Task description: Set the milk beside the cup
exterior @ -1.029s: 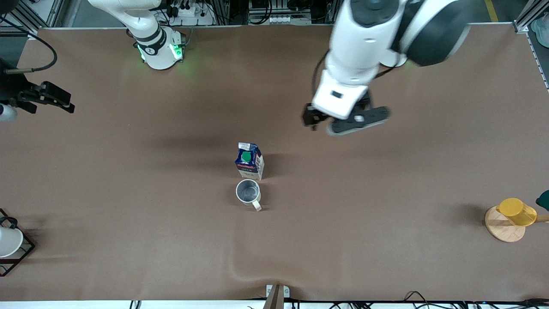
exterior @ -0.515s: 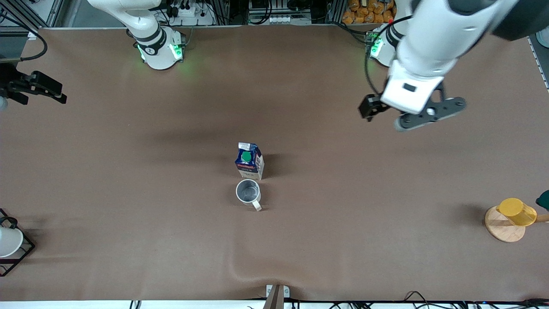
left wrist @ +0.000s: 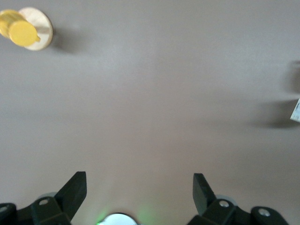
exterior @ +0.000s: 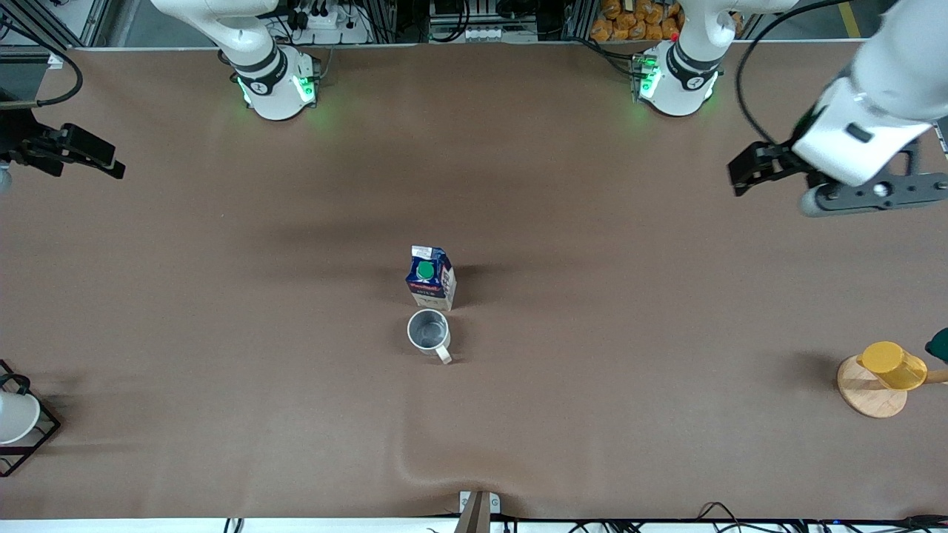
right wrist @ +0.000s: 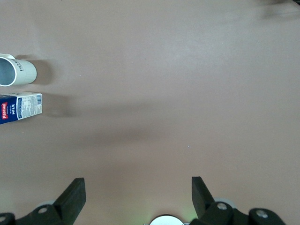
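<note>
The milk, a dark blue and white carton with a green cap, stands upright in the middle of the table. The cup, a white mug with a grey inside, stands right beside it, nearer to the front camera, with a small gap between them. Both show in the right wrist view, the milk next to the cup. My left gripper is open and empty, up in the air over the left arm's end of the table. My right gripper is open and empty over the right arm's end.
A yellow cup sits on a round wooden disc at the left arm's end. A white mug in a black wire rack stands at the right arm's end. The table cover has a wrinkle near the front edge.
My left arm has swung away from over the middle of the table toward its own end. My right gripper has shifted slightly. The milk and cup have not moved.
</note>
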Available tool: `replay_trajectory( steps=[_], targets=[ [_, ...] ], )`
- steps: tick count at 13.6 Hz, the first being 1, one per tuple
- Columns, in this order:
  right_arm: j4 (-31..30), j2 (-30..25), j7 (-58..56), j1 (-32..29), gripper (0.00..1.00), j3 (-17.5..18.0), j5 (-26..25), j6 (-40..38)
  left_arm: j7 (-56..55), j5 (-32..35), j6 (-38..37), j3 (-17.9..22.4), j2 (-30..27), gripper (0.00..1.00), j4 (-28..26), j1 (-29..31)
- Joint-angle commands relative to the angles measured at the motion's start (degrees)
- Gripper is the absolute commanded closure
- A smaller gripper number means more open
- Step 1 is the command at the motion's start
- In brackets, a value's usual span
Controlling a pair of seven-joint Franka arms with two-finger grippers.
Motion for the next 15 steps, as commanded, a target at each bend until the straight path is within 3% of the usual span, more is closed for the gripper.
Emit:
replay_trajectory(
  steps=[1, 3, 8, 12, 15],
  targets=[
    [-1.67, -1.89, 0.43, 0.36, 0.0, -0.57, 0.77, -0.29, 6.62, -1.47, -0.41, -0.66, -4.65, 0.0, -5.35, 4.17],
    [-1.58, -1.89, -0.18, 0.27, 0.0, -0.66, 0.43, -0.38, 8.22, -4.62, -0.41, -0.66, -5.89, 0.0, -6.85, 7.34],
    [-1.67, -2.16, -5.27, 0.1, 0.0, -0.66, -1.77, 0.41, 8.31, -4.11, -0.14, -0.13, -8.87, 0.0, -9.14, 7.79],
    [-1.67, -2.33, -5.81, -0.96, 0.0, -0.66, -3.35, 0.5, 9.88, -4.63, 4.59, 1.44, -15.55, 0.0, -19.23, 8.85],
    [-1.58, -2.68, -7.21, -0.96, 0.0, -0.66, -3.71, 0.59, 9.36, -4.63, 7.48, 1.36, -17.31, 0.0, -22.57, 8.5]
  ],
)
